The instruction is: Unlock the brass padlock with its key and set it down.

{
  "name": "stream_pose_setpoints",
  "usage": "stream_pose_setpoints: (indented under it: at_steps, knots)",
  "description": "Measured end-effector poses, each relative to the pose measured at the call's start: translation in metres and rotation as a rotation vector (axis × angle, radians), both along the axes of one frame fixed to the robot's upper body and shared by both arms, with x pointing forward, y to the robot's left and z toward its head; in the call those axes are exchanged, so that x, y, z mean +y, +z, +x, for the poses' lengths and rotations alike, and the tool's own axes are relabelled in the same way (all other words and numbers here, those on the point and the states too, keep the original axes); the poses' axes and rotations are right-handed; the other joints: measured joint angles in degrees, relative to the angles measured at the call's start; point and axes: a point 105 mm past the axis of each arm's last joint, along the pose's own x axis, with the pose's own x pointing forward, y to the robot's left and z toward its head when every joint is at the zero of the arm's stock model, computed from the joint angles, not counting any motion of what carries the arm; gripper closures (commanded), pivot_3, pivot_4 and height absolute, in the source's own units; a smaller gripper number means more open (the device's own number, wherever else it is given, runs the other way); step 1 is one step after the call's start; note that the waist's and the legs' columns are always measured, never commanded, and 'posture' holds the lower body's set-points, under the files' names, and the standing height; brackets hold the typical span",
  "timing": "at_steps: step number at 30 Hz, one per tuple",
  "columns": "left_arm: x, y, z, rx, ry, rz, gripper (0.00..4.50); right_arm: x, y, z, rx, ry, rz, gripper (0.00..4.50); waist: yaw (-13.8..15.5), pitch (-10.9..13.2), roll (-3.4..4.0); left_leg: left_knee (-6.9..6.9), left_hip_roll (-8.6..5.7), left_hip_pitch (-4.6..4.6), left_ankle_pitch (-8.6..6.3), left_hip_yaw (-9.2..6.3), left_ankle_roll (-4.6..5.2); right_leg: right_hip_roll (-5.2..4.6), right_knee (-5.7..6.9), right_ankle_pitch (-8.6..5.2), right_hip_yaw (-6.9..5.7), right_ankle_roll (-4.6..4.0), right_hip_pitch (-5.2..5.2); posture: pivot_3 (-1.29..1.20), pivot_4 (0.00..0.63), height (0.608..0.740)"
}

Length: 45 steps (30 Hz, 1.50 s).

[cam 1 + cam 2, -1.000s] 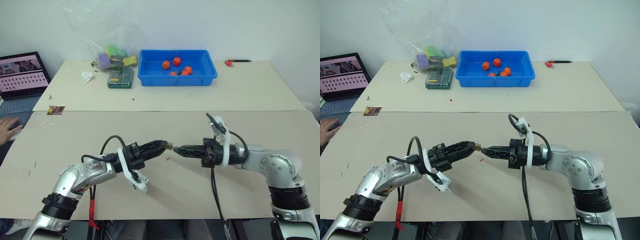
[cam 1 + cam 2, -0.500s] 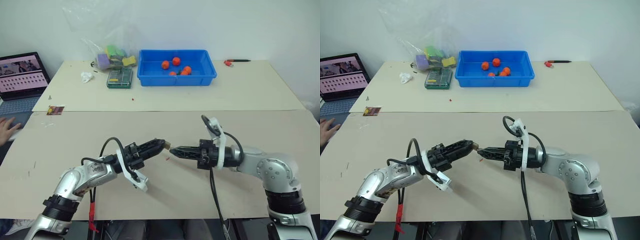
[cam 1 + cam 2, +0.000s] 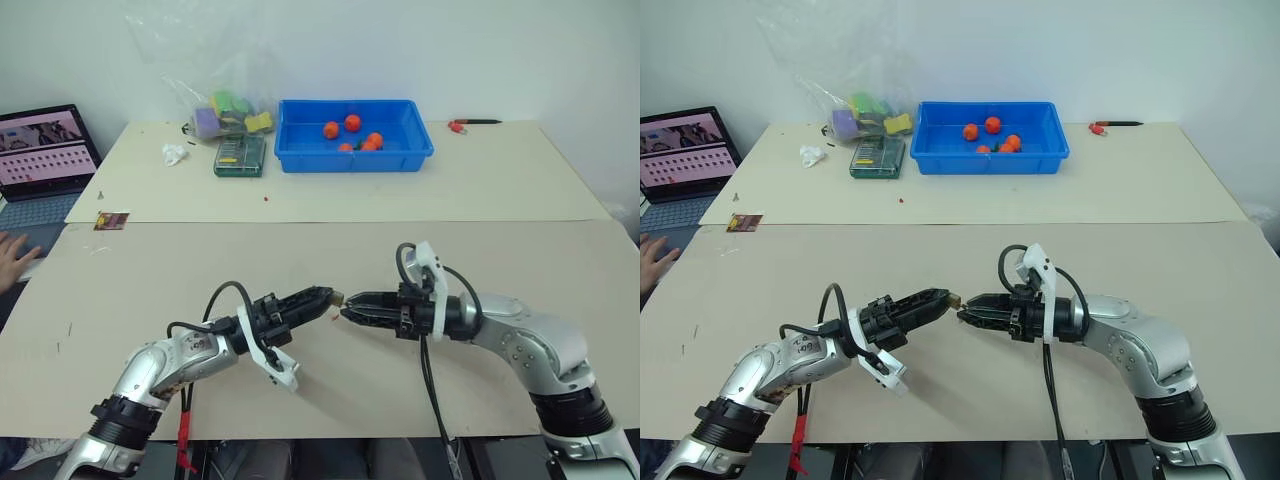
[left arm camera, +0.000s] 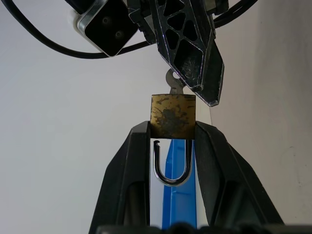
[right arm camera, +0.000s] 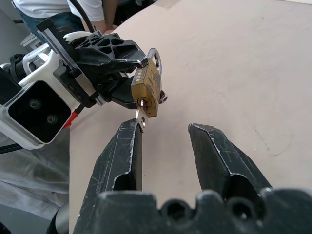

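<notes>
The brass padlock (image 4: 172, 115) is held clear above the tabletop (image 3: 330, 250), well in front of the blue bin (image 3: 355, 135), pinched at its flat sides by the left gripper (image 4: 171, 134), with the silver shackle (image 4: 171, 168) lying back between that gripper's fingers. The key (image 5: 142, 117) sits in the keyhole at the lock's free end. The right gripper (image 5: 165, 134) stands part open, one finger just beside the key's head, holding nothing. The lock looks small, rigid, dense and smooth, so it could slip or twist; the flat faces give the surest grip. The thin key is best taken by its flat head
</notes>
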Motion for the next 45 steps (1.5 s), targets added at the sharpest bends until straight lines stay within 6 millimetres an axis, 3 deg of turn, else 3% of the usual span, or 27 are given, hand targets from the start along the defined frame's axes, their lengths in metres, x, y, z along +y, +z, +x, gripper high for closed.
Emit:
stream_pose_setpoints:
  at_steps: [3, 7, 10, 20, 45]
  knots:
    - [0.003, 0.001, 0.002, 0.053, 0.018, -0.053, 3.68, 0.000, 0.002, 0.001, -0.010, -0.011, 0.006, 2.69, 0.0, 0.0, 0.00, -0.01, 0.00, 0.01, -0.01, 0.00, -0.01, 0.00, 0.00, 0.00, 0.00, 0.00, 0.00, 0.00, 0.150, 0.740]
    - [0.011, -0.006, 0.016, 0.261, 0.095, -0.169, 3.68, -0.001, 0.005, 0.006, -0.041, -0.058, -0.001, 2.69, 0.0, 0.0, -0.01, 0.00, 0.02, 0.01, -0.01, -0.03, -0.01, 0.02, 0.03, -0.01, -0.02, 0.01, -0.03, 0.00, 0.150, 0.740]
    - [0.011, -0.003, 0.017, 0.283, 0.085, -0.175, 3.68, 0.000, 0.006, 0.006, -0.051, -0.059, 0.001, 2.69, 0.0, 0.0, 0.00, 0.00, 0.01, 0.01, -0.01, -0.02, -0.01, 0.02, 0.01, 0.00, -0.02, 0.00, -0.01, 0.00, 0.150, 0.740]
    - [0.004, -0.002, 0.015, 0.299, 0.052, -0.150, 3.68, 0.001, 0.030, 0.011, -0.096, -0.063, 0.052, 2.69, 0.0, 0.0, 0.00, -0.01, 0.02, 0.01, -0.01, -0.01, -0.02, 0.02, -0.01, 0.00, -0.01, -0.01, -0.01, 0.00, 0.150, 0.740]
    - [0.000, 0.003, 0.013, 0.291, 0.044, -0.141, 3.68, 0.021, 0.025, 0.009, -0.063, -0.021, 0.039, 2.69, 0.0, 0.0, 0.00, -0.01, 0.01, 0.00, -0.01, -0.01, -0.01, 0.02, -0.01, 0.00, -0.01, -0.02, -0.01, 0.00, 0.150, 0.740]
